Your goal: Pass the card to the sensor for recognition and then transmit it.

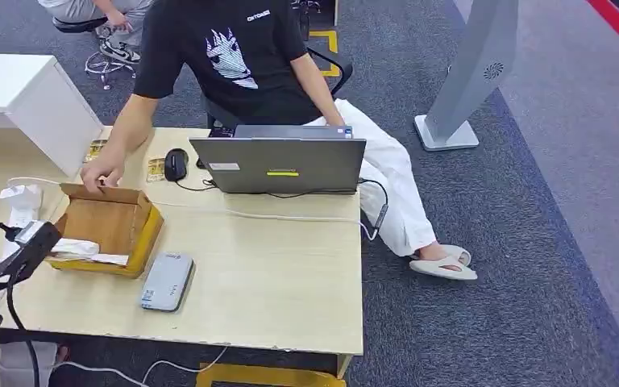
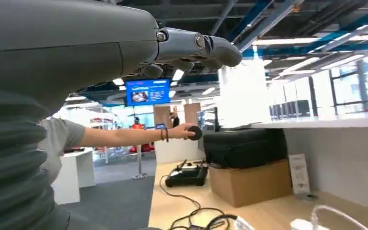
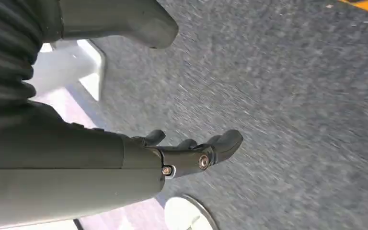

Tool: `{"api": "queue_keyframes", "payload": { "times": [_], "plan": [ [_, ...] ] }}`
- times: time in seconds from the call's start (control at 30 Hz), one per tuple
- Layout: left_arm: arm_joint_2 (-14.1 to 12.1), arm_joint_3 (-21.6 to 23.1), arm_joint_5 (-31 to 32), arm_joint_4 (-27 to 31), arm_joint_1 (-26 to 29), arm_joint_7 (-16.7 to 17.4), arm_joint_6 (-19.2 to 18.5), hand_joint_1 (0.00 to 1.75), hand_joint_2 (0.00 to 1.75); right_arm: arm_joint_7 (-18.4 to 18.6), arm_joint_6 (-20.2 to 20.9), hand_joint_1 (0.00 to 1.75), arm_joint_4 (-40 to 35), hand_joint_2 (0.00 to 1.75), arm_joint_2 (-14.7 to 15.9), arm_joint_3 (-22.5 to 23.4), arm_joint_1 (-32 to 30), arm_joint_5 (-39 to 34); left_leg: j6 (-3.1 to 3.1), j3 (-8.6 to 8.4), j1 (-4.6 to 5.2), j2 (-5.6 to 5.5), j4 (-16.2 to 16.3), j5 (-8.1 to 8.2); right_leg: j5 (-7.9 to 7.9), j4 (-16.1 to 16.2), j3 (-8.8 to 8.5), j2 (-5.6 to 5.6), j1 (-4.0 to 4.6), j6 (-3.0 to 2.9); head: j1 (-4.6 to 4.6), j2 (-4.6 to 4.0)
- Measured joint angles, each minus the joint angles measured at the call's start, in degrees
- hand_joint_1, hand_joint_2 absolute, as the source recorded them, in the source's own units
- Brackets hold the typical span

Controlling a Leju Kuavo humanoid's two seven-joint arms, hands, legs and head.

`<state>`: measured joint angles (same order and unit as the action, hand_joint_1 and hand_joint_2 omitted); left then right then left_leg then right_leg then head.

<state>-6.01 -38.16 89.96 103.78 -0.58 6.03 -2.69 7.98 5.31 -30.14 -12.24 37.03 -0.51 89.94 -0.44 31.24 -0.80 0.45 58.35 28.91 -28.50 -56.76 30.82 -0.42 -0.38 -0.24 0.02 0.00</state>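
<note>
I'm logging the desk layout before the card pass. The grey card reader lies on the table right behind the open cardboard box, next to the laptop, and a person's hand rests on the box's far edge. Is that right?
Not quite. In the head view the grey card reader lies on the near side of the cardboard box, toward the robot, away from the laptop. The person's hand does rest on the box's far edge.

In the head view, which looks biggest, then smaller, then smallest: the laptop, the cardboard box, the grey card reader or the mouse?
1. Laptop
2. Cardboard box
3. Grey card reader
4. Mouse
</note>
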Motion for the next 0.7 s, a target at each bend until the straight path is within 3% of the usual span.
{"api": "queue_keyframes", "payload": {
  "times": [0.43, 0.7],
  "plan": [
    [1.0, 0.1, 0.0, 1.3, 2.6, 0.0, 0.0, 0.00, 1.75, 0.6, -1.8, 0.00, 3.8, 1.75, 0.4, 0.4, 0.4, 0.0, 0.00, 0.03, 0.00, -0.01, 0.0, -0.01, 0.01, 0.0, 0.03, -0.02, 0.00, 0.00, -0.04, 0.00],
    [3.1, 0.0, 0.0, 3.9, 4.6, -2.3, 2.3, 0.00, 1.75, 1.1, -7.2, 0.00, 5.4, 1.75, 0.8, 0.3, 0.4, 0.0, 0.00, 0.09, 0.00, -0.02, 0.0, 0.00, 0.00, 0.0, 0.04, -0.02, 0.00, 0.00, -0.02, 0.00]
  ]
}}
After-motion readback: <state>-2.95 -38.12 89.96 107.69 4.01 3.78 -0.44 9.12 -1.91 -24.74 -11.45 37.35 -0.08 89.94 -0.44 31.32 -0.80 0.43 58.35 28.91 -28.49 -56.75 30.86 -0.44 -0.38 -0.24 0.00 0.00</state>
